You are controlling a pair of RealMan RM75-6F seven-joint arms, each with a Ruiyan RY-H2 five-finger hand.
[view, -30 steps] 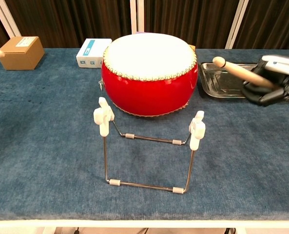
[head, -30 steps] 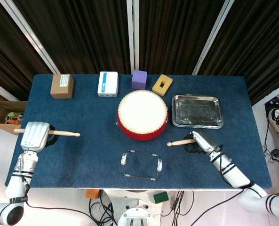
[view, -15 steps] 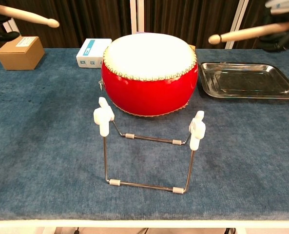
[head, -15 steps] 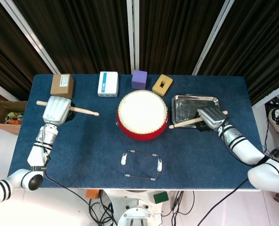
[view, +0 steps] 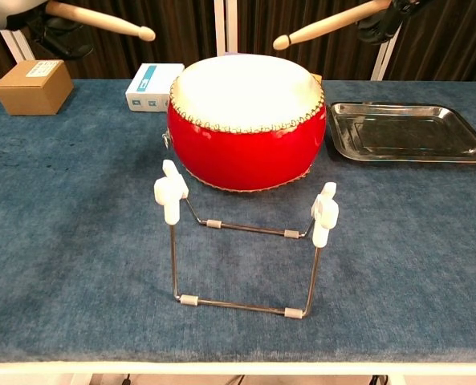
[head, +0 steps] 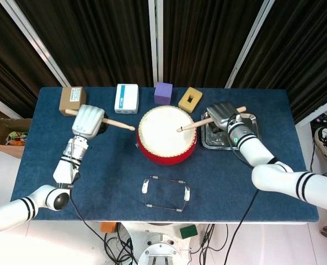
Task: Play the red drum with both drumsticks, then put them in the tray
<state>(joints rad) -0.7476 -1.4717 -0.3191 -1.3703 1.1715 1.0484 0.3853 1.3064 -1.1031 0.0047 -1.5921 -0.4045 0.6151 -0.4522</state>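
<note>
The left robot hand grasps one drumstick and the right robot hand grasps the other drumstick, both tips raised near the red drum, which stands on the worktop beside the tray.

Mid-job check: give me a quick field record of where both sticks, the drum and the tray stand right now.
left robot hand: holds left drumstick, tip short of the drum
right robot hand: holds right drumstick, tip over the drumhead
stick height: chest view shows both tips above the drumhead, not touching
red drum: upright, centre of table
tray: right of drum, nothing in it
wire stand: in front of drum
</note>
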